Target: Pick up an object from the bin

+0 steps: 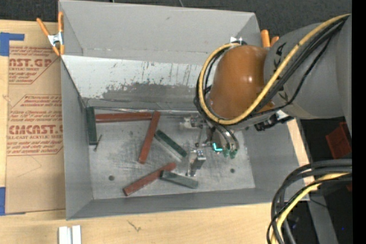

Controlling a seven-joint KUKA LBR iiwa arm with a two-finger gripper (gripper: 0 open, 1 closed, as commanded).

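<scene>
Grey metal walls of the bin [143, 74] frame the arm as its pincer [195, 162] hangs low over the floor, beneath the orange wrist cover [237, 83]. We cannot tell whether the pincer is apart or together. Three sticks lie nearest it. A short dark green bar [179, 180] lies just beside its tip toward the near wall, and a second green bar [170, 143] just to its left. The red-brown stick [150, 178] ends almost under it. A tilted red-brown stick [150, 137] lies further left. We judge the short dark green bar the likeliest pick, and it is not yet lifted. The risk we see is that these sticks lie flat and crowded. A closing pincer could catch two at once, or slip off a thin bar and push it away.
</scene>
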